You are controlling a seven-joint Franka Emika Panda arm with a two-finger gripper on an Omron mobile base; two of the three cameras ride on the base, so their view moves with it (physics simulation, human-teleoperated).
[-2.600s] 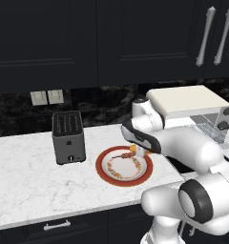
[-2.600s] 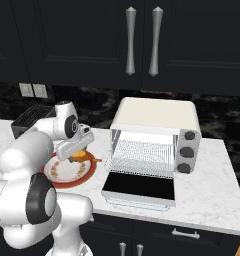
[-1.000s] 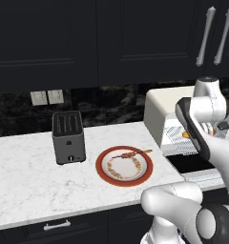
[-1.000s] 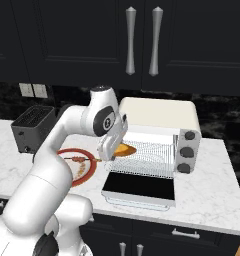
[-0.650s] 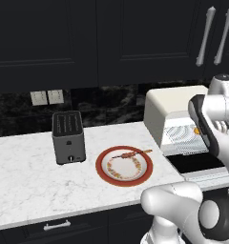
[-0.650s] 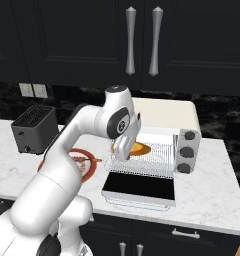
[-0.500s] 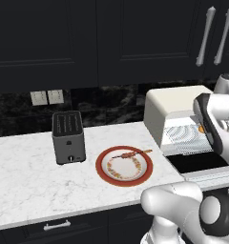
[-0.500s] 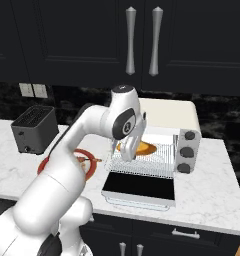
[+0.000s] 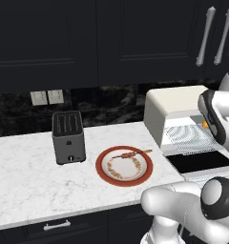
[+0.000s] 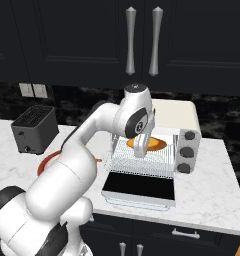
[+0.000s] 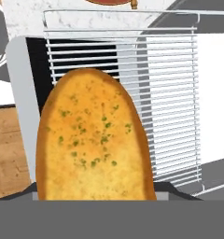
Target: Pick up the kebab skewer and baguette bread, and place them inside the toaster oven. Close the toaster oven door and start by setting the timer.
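My gripper (image 10: 141,148) is shut on the baguette bread (image 10: 152,144), a golden loaf flecked with green, large in the hand view (image 11: 93,140). It hangs just above the wire rack (image 10: 142,161) at the mouth of the cream toaster oven (image 10: 174,119). The toaster oven door (image 10: 138,188) lies open and flat in front. The kebab skewer (image 9: 132,154) rests across the far side of the red-rimmed plate (image 9: 125,177), left of the oven (image 9: 173,107). The loaf hides my fingertips in the hand view.
A dark grey slot toaster (image 9: 67,137) stands on the white marble counter (image 9: 26,176) left of the plate. Grey knobs (image 10: 187,145) sit at the oven's right. Dark cabinets with silver handles (image 10: 142,40) hang overhead.
The arm swung right from the plate with the baguette, and the loaf now sits over the oven's rack. In the last half second it moved slightly deeper in.
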